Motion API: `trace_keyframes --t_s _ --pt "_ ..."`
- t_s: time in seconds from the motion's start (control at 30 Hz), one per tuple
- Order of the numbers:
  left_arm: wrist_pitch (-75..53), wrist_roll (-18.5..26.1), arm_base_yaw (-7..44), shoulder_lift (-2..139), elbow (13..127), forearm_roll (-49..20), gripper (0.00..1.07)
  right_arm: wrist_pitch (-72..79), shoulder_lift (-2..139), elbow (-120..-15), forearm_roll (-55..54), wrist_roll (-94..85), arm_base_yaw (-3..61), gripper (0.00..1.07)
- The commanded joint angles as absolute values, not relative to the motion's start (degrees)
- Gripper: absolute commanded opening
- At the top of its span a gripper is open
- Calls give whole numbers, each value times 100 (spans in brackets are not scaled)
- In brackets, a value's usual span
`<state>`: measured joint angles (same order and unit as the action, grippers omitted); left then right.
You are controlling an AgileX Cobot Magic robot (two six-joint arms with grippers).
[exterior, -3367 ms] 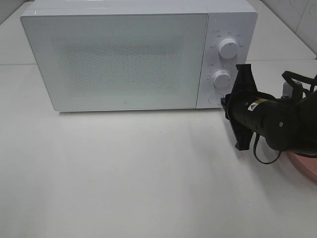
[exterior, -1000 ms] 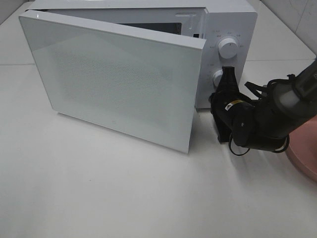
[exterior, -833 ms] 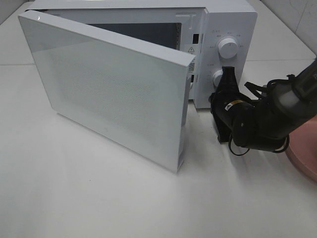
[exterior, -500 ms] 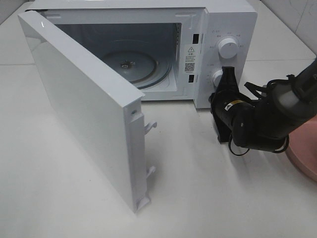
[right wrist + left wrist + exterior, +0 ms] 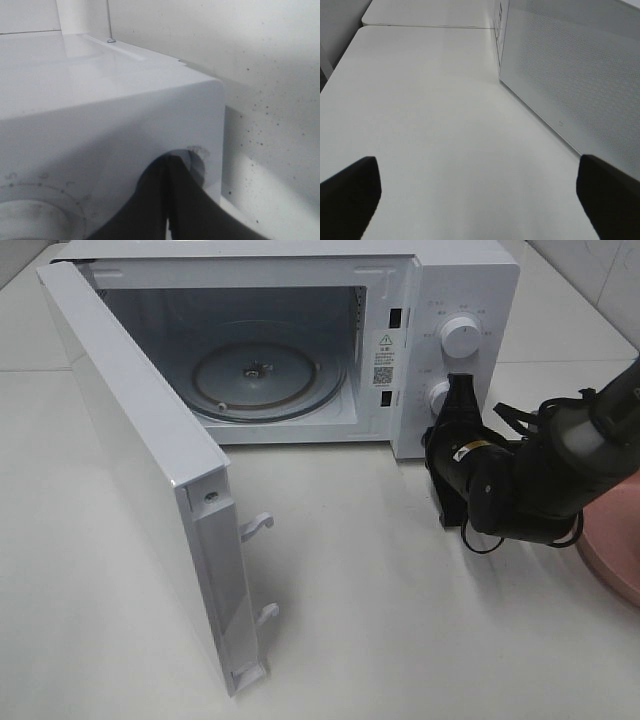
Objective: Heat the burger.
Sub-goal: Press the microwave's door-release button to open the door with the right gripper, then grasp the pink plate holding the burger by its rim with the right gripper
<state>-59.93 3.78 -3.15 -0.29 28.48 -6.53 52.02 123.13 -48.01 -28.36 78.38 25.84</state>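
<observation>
The burger is out of view in every frame. The white microwave (image 5: 470,280) stands at the back with its door (image 5: 140,450) swung wide to the left, showing the glass turntable (image 5: 262,377) inside. My right gripper (image 5: 434,443) is shut, its tips against the lower corner of the control panel below the dials (image 5: 459,335). The right wrist view shows those closed fingers (image 5: 170,200) pressed to the panel. My left gripper (image 5: 480,210) is open, with its dark fingertips (image 5: 350,195) far apart over bare table beside the door's outer face (image 5: 580,75).
The edge of a pink round plate (image 5: 615,540) shows at the right, behind my right arm. The open door juts far forward over the left half of the white table (image 5: 420,640). Tiled wall lies behind the microwave.
The microwave door has swung from partly open to wide open, exposing the turntable. My right gripper has stayed at the control panel.
</observation>
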Motion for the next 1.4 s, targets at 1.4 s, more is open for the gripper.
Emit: trace_keyframes --t_s 1.4 --pt "-5942 361 -315 -155 2836 -665 100 1163 9333 -3707 -2051 4206 2498 0"
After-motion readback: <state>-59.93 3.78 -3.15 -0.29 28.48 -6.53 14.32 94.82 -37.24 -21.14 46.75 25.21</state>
